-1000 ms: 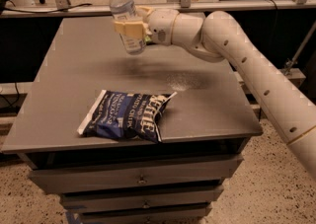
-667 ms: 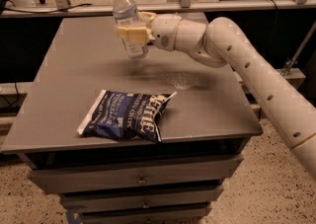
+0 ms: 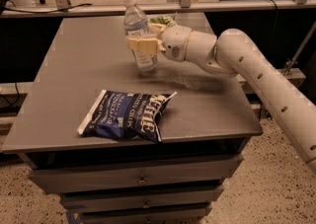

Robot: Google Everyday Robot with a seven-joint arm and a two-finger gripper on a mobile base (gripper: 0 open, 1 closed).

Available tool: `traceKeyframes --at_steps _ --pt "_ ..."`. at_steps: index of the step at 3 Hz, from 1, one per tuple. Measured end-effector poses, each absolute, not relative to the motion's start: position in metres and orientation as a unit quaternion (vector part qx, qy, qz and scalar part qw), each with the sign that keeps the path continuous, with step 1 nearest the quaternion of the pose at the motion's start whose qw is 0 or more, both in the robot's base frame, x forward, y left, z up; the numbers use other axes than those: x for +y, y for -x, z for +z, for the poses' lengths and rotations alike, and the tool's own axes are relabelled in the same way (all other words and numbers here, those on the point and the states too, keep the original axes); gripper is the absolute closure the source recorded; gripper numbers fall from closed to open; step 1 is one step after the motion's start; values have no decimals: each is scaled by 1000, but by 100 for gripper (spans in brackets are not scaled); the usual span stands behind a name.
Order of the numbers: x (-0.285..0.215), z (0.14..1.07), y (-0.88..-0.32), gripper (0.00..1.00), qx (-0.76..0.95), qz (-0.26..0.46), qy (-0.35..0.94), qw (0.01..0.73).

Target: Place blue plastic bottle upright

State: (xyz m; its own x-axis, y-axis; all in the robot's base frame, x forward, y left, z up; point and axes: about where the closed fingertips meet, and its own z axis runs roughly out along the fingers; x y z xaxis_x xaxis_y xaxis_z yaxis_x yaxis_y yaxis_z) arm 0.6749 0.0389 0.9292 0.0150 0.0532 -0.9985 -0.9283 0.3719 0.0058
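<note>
Lowered and nearer than a second ago, the small, clear, white-capped blue plastic bottle [image 3: 145, 60] hangs close over the flat grey counter [image 3: 89, 60]. Nearest lies one crinkled dark blue chip bag [image 3: 126, 115], flat. Beyond it the one bottle, almost upright, is clamped at its label by the cream end effector [image 3: 141, 44]. Best to descend straight, level the tilt, and release only once the base sits flat.

You are looking at: one gray table [image 3: 69, 70] with drawers [image 3: 140, 178], filling mid-frame; one dark blue chip bag [image 3: 126, 117] lying flat, lower left of centre; one green item [image 3: 163, 19] peeking out behind the gripper [image 3: 142, 45], upper centre; speckled floor [image 3: 276, 188] showing lower right.
</note>
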Motion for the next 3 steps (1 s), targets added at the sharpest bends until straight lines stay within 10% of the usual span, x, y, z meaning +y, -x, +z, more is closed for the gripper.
traceKeyframes --at_steps 1,3 --pt "28 918 -669 100 574 417 359 606" --pt "19 909 -665 59 586 416 340 606"
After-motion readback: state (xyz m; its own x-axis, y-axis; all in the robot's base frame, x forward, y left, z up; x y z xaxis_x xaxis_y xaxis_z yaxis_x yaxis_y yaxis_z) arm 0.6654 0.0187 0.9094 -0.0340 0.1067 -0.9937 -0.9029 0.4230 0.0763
